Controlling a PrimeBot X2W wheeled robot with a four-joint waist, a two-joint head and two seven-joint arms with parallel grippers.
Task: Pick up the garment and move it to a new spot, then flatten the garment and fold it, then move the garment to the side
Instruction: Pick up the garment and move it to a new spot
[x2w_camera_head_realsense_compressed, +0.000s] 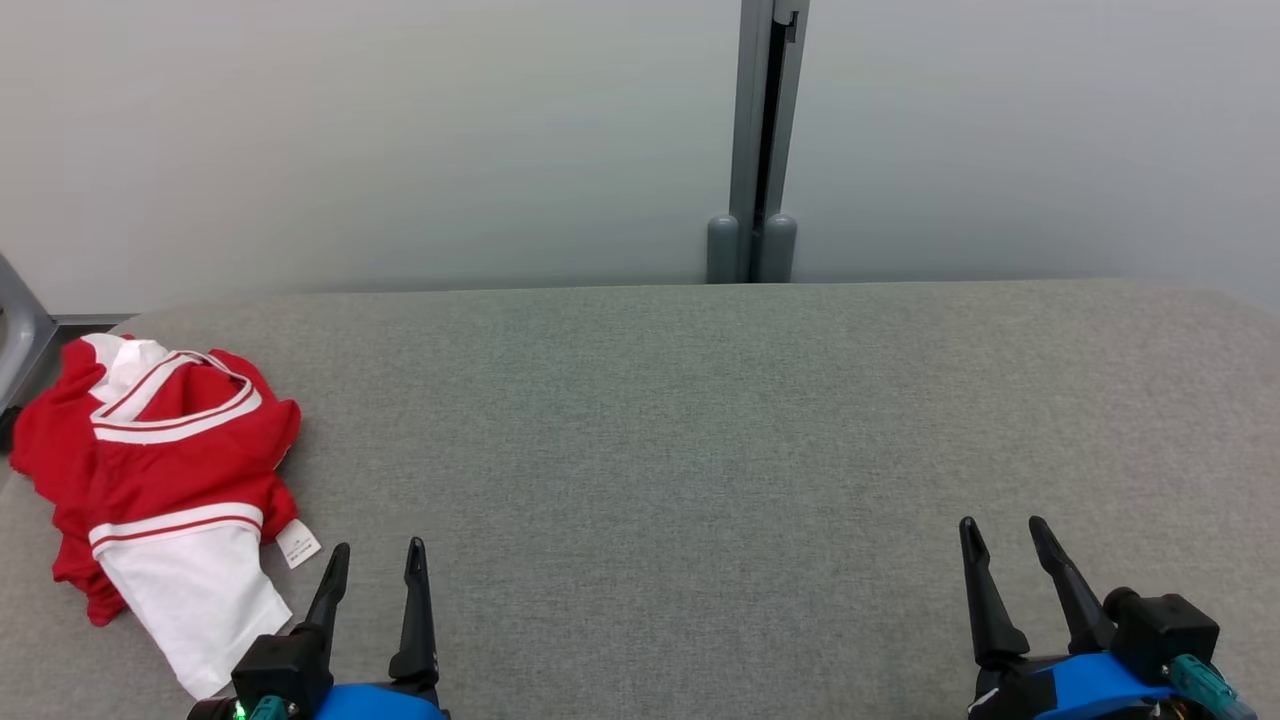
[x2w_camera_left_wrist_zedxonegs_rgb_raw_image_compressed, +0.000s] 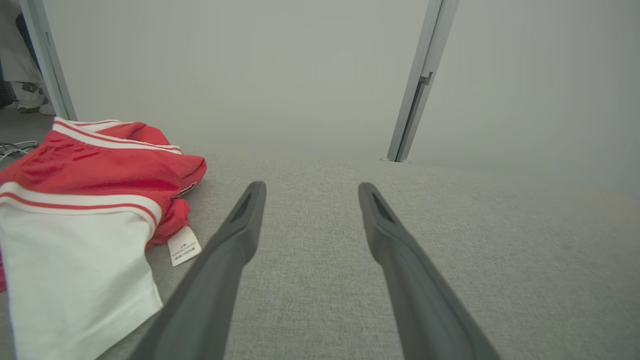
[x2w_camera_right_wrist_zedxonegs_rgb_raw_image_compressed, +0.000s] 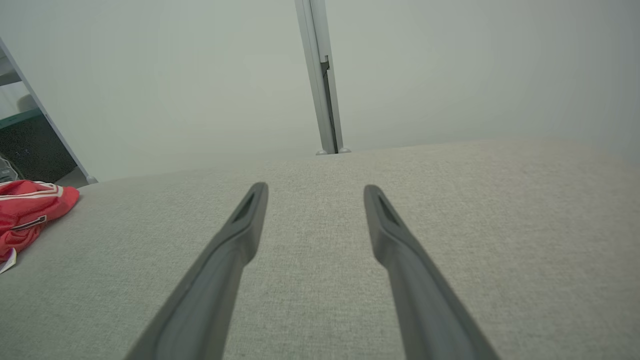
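A crumpled red and white garment (x2w_camera_head_realsense_compressed: 160, 480) lies at the left end of the grey fabric-covered table (x2w_camera_head_realsense_compressed: 700, 430), a small white care label (x2w_camera_head_realsense_compressed: 298, 543) sticking out at its right edge. My left gripper (x2w_camera_head_realsense_compressed: 378, 548) stands open just right of the garment, near the table's front, holding nothing. In the left wrist view the garment (x2w_camera_left_wrist_zedxonegs_rgb_raw_image_compressed: 85, 200) lies left of my open left gripper (x2w_camera_left_wrist_zedxonegs_rgb_raw_image_compressed: 311, 186). Far to the right my right gripper (x2w_camera_head_realsense_compressed: 1003, 524) is open over bare table. The right wrist view has my right gripper (x2w_camera_right_wrist_zedxonegs_rgb_raw_image_compressed: 315, 186) open and the garment (x2w_camera_right_wrist_zedxonegs_rgb_raw_image_compressed: 27, 212) at its far left edge.
A pale partition wall stands right behind the table, with a grey vertical post (x2w_camera_head_realsense_compressed: 760, 150) at its middle. A grey metal frame piece (x2w_camera_head_realsense_compressed: 20, 335) shows at the far left beside the garment. The grey table stretches wide between and beyond my grippers.
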